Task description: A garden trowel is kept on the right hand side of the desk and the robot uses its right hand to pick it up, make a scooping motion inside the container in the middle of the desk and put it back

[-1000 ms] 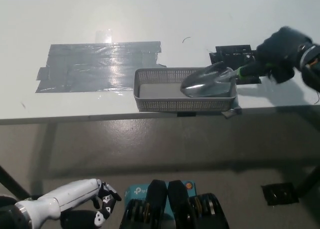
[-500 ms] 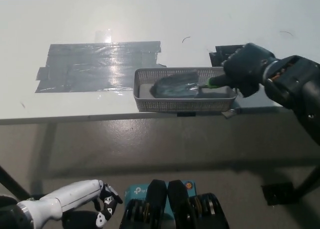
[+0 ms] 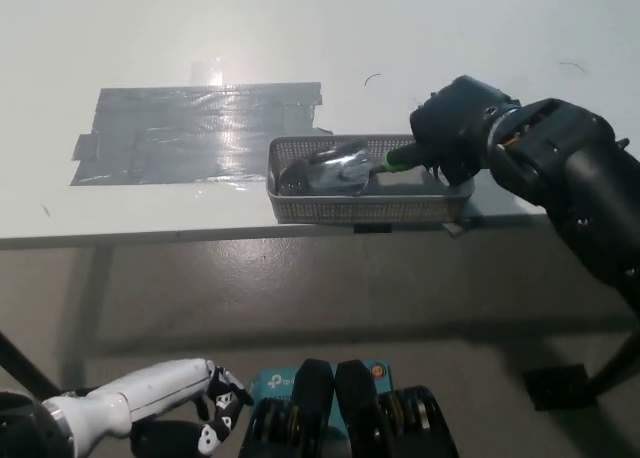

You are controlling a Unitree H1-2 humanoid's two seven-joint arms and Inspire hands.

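One trowel (image 3: pixel 335 168), blade at container (image 3: pixel 360 210) left edge

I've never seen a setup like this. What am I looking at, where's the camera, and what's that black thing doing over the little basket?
The camera sits on a humanoid robot's head, looking down at what lies before it. The black shape entering from the right is its right hand, closed around the green handle of a garden trowel. The trowel's metal blade is inside a shallow mesh container near the front edge of a white desk. A patch of grey tape is stuck to the desk, toward picture left of the container. The robot's white left hand rests at the lower left, below the desk, away from everything on it.
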